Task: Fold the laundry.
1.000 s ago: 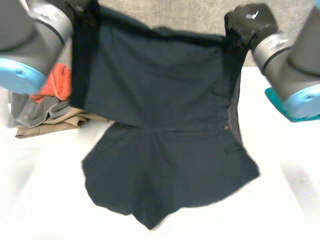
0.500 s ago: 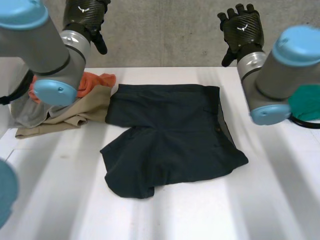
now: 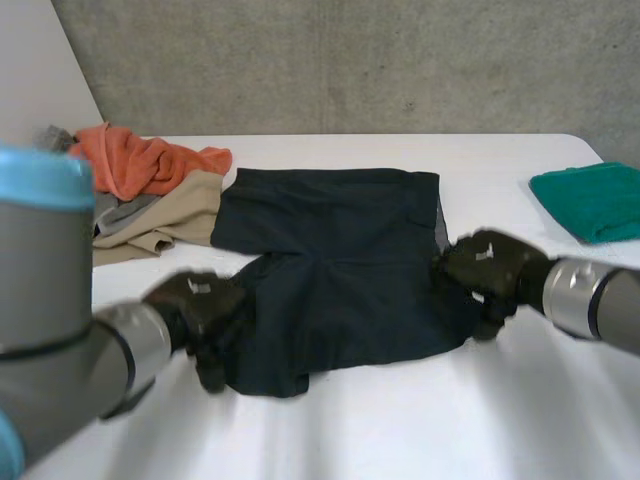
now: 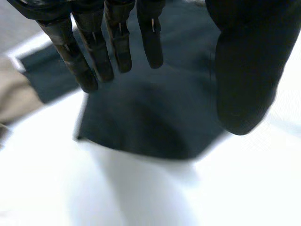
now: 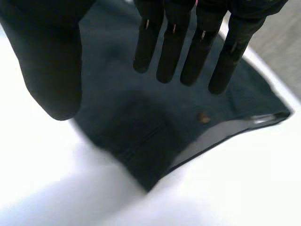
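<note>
So, dark navy cloth shorts lie flat mid white table | left hand over the near left leg hem, fingers straight, empty | right hand likewise at the right hem corner | we reckon they're soft, light, floppy: pinch the hem corners.

Right hand comes in over the dark shorts, fingers straight and spread, thumb held wide apart from them. The shorts lie flat on the white worktop, one corner pointing away from the hand. A small brown button sits just beyond the fingertips, beside a pale strip of lining.
</note>
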### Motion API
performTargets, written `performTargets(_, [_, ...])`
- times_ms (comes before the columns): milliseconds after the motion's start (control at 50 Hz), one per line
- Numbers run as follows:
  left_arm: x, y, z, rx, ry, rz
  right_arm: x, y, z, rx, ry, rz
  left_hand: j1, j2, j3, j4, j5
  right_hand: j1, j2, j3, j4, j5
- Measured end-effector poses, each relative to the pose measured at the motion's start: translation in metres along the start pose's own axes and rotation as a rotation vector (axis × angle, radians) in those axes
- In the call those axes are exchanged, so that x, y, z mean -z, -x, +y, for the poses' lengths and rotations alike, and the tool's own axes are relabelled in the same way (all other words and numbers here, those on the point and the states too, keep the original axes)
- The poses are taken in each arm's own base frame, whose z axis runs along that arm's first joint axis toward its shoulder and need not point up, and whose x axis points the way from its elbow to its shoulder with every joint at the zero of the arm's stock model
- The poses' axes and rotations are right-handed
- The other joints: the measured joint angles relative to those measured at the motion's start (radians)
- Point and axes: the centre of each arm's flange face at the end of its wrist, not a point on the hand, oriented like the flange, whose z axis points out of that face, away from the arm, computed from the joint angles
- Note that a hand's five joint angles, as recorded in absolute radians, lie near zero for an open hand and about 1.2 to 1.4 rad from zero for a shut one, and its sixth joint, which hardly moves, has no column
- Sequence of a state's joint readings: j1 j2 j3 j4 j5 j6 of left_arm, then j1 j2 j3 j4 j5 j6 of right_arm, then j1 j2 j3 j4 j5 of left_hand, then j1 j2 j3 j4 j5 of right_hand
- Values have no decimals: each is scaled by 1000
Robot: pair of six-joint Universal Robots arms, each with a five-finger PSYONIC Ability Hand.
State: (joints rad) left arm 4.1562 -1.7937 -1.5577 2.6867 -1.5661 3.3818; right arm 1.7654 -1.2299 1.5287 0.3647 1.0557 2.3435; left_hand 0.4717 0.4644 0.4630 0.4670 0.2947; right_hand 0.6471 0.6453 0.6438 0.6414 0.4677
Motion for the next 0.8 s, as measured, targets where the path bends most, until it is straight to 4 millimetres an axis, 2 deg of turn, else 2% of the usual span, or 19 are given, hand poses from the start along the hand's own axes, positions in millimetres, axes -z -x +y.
performTargets(120, [5,-21,26,22,28,84,-3,15,27,17,7,-36,0,5,6,2,1,7,9,11,12,8])
performTargets(220, [-6,-25,36,56,32,98,-13,19,45,49,-41,-13,-197,-195,-196,-205,-213,-32,-33,-37,-31,-47])
performTargets(340, [-26,-16,37,65,40,70,-24,16,54,84,-95,29,-252,-253,-242,-263,-243,-79,-85,-82,-75,-101])
performTargets(600, [-69,2,25,-16,-9,-47,-41,8,58,114,-158,96,-252,-253,-242,-263,-243,-74,-79,-75,-71,-85])
performTargets(640, [-74,4,22,-34,-26,-70,-43,8,58,116,-160,99,-252,-253,-242,-263,-243,-34,-34,-32,-31,-37])
performTargets(720, [-86,4,17,-83,-66,-107,-48,9,58,113,-169,107,-240,-223,-234,-231,-234,368,434,426,418,409])
performTargets(800, [-96,3,16,-132,-96,-124,-49,10,56,96,-177,110,-122,-123,-132,-127,-131,433,514,533,546,534])
